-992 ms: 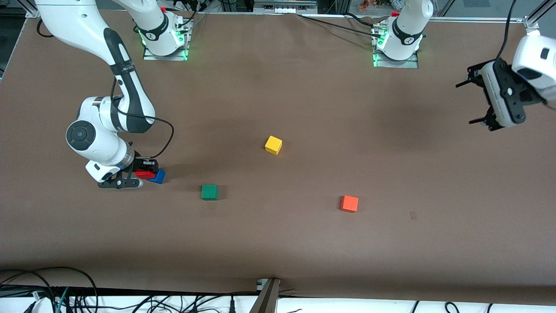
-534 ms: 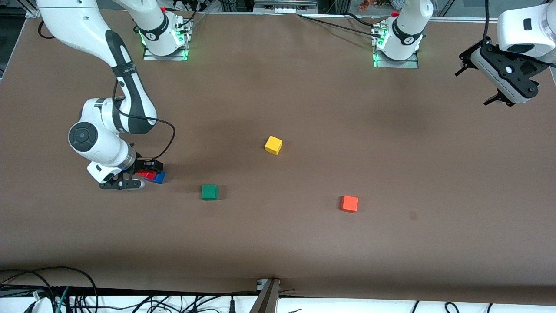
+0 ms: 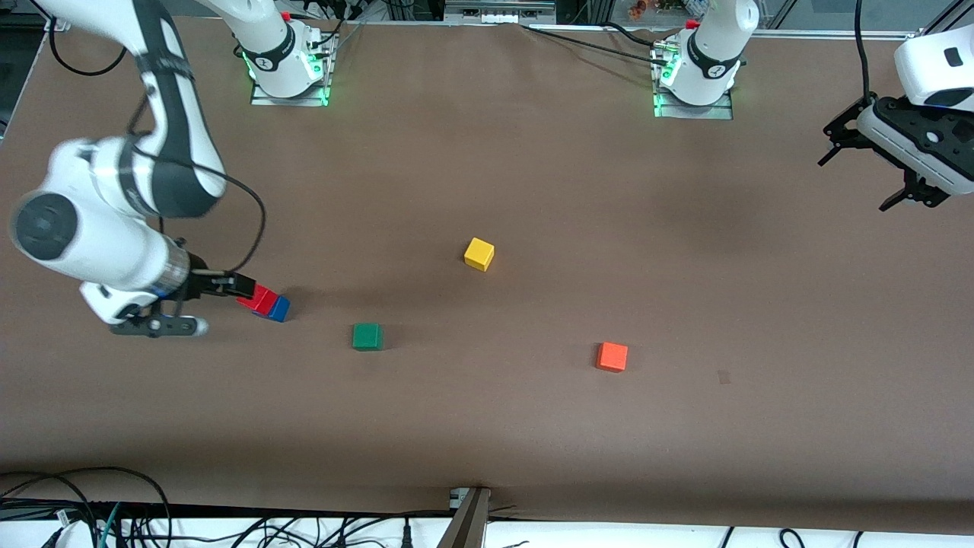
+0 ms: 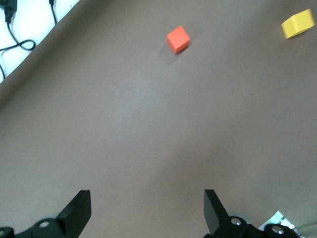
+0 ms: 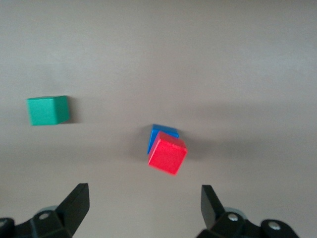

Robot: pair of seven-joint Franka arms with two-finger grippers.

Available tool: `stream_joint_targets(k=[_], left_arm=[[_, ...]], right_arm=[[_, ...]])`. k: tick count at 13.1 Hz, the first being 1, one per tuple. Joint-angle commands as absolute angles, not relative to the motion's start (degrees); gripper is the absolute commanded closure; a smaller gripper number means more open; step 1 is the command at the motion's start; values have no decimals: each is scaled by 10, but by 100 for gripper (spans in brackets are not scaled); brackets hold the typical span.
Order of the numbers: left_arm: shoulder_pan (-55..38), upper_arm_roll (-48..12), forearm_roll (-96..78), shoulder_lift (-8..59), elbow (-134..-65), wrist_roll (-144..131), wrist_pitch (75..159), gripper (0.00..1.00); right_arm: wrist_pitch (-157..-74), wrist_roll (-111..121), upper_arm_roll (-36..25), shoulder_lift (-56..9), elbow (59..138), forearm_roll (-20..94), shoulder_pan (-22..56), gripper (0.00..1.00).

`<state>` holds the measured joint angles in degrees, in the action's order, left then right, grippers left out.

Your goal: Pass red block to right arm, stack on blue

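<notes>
The right gripper (image 3: 228,288) is seen with jaws wide, well above the red block (image 3: 257,299), which sits stacked on the blue block (image 3: 278,308). Green (image 3: 367,336), yellow (image 3: 479,253) and orange (image 3: 612,356) cubes lie apart on the tabletop (image 3: 533,190). The left gripper (image 3: 864,171) waits, jaws wide, empty.

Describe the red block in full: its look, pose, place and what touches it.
The red block is a small bright red cube with plain matte faces, of what material cannot be told. It sits on top of the blue block, turned askew so their edges do not line up, and the blue one shows along one side. The pair stands toward the right arm's end of the table. Nothing grips it: the right gripper hangs above with open fingers, clear of the block.
</notes>
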<state>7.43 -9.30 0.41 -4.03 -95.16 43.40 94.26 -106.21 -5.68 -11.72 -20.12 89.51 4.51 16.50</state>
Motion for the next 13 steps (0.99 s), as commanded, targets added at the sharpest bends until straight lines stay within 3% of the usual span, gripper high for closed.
stream_joint_targets(k=[1, 3, 5, 8, 10, 13], left_arm=[[55, -87, 60, -62, -974, 395, 951, 0], [55, -81, 63, -66, -976, 343, 938, 0], [54, -72, 59, -66, -976, 255, 924, 0], [47, -71, 58, -66, -976, 139, 899, 0], [46, -69, 50, -67, -976, 95, 889, 0], [39, -44, 1, -66, -976, 91, 885, 0]], right_arm=[[-992, -65, -120, -165, 862, 39, 162, 0], [-934, -72, -120, -152, 825, 35, 162, 0], [-921, -69, -101, -103, 851, 34, 125, 0], [-909, -70, 15, -52, 896, 21, -7, 0], [-918, -76, 68, -14, 940, 0, -53, 0], [-923, -127, 68, 18, 963, 0, -50, 0]])
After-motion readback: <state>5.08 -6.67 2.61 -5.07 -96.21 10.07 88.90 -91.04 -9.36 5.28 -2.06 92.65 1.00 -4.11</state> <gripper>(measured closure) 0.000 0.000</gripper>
